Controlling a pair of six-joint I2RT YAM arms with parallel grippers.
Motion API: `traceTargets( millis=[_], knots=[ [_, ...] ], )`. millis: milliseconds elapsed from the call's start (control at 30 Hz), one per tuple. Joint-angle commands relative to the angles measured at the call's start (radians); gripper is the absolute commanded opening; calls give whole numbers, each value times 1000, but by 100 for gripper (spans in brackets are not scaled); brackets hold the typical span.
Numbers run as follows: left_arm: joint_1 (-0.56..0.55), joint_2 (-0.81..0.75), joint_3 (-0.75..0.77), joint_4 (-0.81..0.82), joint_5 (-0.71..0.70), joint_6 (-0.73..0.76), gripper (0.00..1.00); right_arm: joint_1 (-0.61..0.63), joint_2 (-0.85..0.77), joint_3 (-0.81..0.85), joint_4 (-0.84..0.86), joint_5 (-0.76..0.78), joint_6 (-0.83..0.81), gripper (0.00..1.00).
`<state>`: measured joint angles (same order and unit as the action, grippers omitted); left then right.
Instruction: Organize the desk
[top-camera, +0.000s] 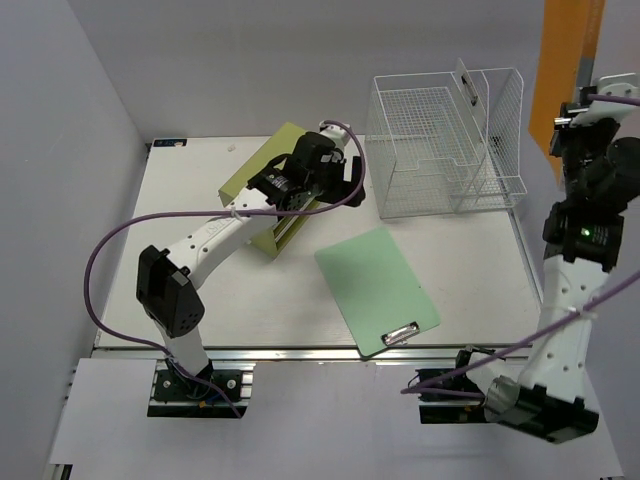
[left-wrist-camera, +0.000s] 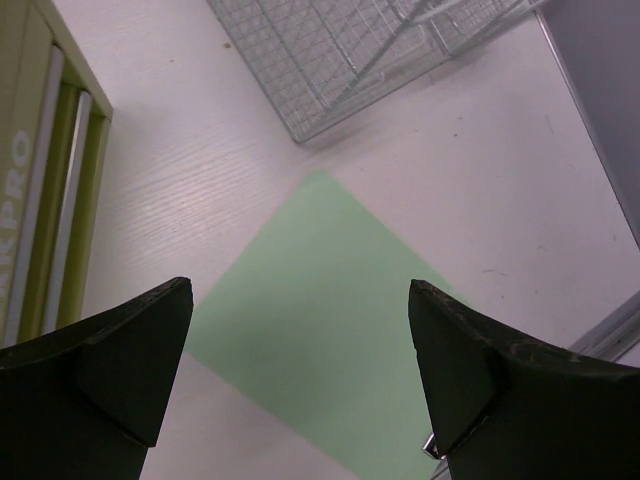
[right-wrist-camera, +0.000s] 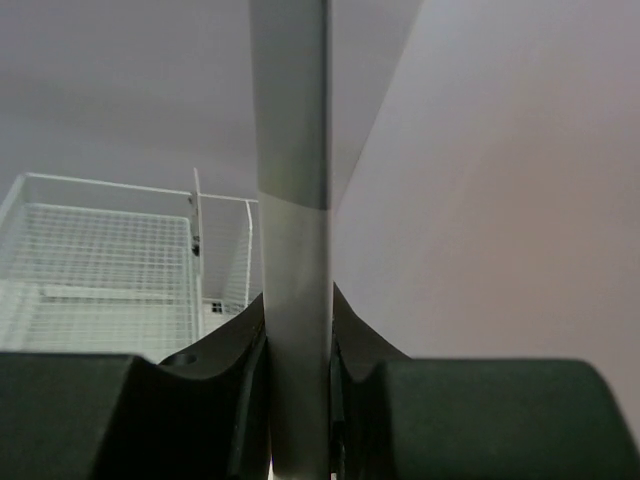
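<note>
- Left gripper (left-wrist-camera: 298, 305): jaws wide apart, empty, hovering over the green clipboard (left-wrist-camera: 320, 260).
- Right gripper (right-wrist-camera: 295, 345): clamped on a thin pale panel (right-wrist-camera: 290, 150), raised high at the right side of the desk (top-camera: 240, 290).
- Risk: the edge-held panel may twist or slip and strike the wire rack (top-camera: 440, 150).
- Room: bare desk lies left of the clipboard; the drawer box (top-camera: 262, 175) crowds the left arm.

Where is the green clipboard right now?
In the top view, the green clipboard lies flat on the desk, right of centre, clip at the front rail, in front of the olive drawer box and the wire rack.
</note>
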<state>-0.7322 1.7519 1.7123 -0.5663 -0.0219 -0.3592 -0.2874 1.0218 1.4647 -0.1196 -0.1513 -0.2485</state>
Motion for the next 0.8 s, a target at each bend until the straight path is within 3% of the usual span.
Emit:
traceTargets(
  millis=[0,167,300,633,767],
  knots=[
    [40,-65,4,9,-49,19,98,1,58,-64,348,32,-75,0],
    [114,-25,17,32,10,40,98,-1,208,-43,484,-27,-43,0],
    [142,-8,14,65,13,100,98,-13,316,-84,687,-150,-45,0],
    [171,23,-39,132,37,94,98,-59,563,-63,923,-263,98,0],
    [178,41,-36,137,37,71,98,-59,670,-6,940,-248,117,0]
  ],
)
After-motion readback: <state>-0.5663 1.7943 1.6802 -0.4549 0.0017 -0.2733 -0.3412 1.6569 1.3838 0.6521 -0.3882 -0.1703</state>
